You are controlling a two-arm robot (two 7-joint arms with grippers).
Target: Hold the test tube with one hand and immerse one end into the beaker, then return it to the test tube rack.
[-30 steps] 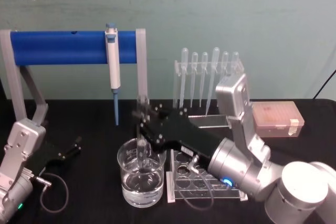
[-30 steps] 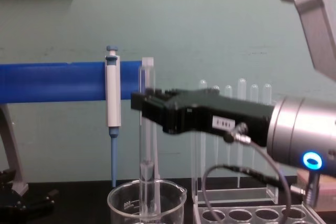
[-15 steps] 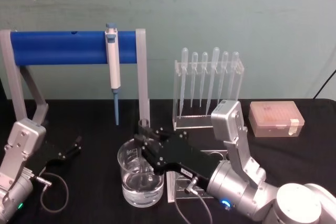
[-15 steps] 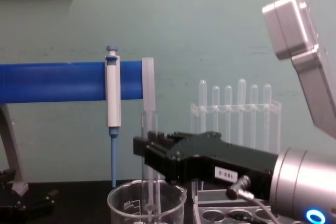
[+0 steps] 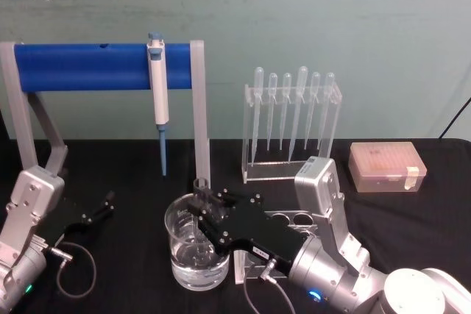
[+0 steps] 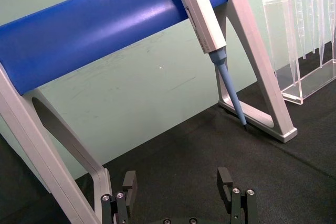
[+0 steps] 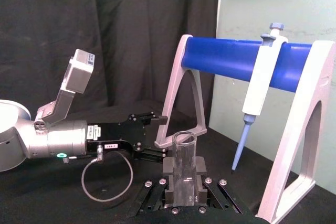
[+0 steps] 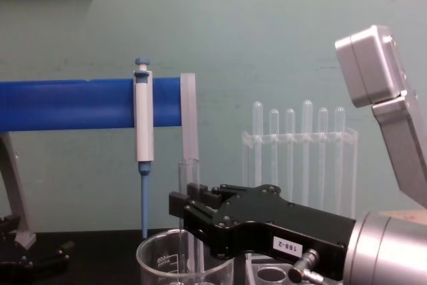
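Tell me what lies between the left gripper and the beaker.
Only bare black table, in the head view. The left gripper lies open, apart from the beaker, where the right gripper holds the test tube.

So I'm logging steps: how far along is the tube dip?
Done: the right gripper has the tube clamped upright. In hand: its lower end is down inside the beaker, apparently reaching the water. Left: lift it out and put it in the rack. The left gripper sits open, parked at the left.
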